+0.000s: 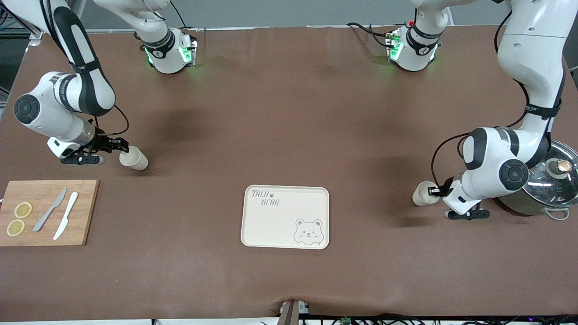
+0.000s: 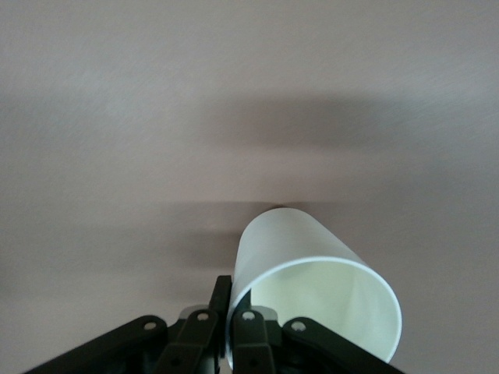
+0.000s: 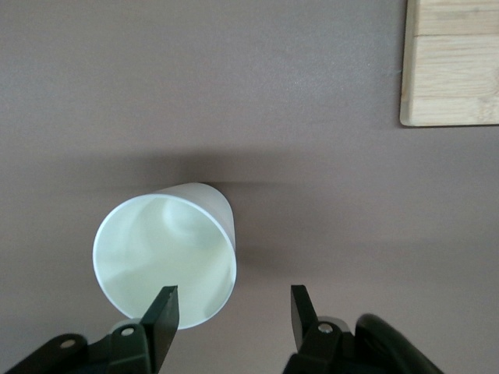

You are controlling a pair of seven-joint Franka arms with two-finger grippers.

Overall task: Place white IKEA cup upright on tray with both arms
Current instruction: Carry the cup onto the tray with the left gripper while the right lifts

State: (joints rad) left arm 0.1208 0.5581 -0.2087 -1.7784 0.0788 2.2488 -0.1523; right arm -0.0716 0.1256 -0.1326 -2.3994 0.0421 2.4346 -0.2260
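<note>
Two white cups stand upright on the brown table. One cup point(image 1: 133, 159) stands toward the right arm's end, its mouth facing my right gripper point(image 1: 121, 147). That gripper is open, and in the right wrist view point(image 3: 234, 300) one finger point(image 3: 161, 312) stands in front of the cup's point(image 3: 164, 257) mouth. My left gripper point(image 1: 436, 191) is shut on the rim of the other cup point(image 1: 423, 194). In the left wrist view point(image 2: 234, 308) one finger is outside and one inside that cup's point(image 2: 312, 288) wall. The cream tray point(image 1: 285, 216) lies empty between the two cups, nearer to the front camera.
A wooden cutting board point(image 1: 47, 212) with two knives and lemon slices lies at the right arm's end; its corner shows in the right wrist view point(image 3: 452, 62). A steel pot with a glass lid point(image 1: 548, 185) stands at the left arm's end, beside the left arm.
</note>
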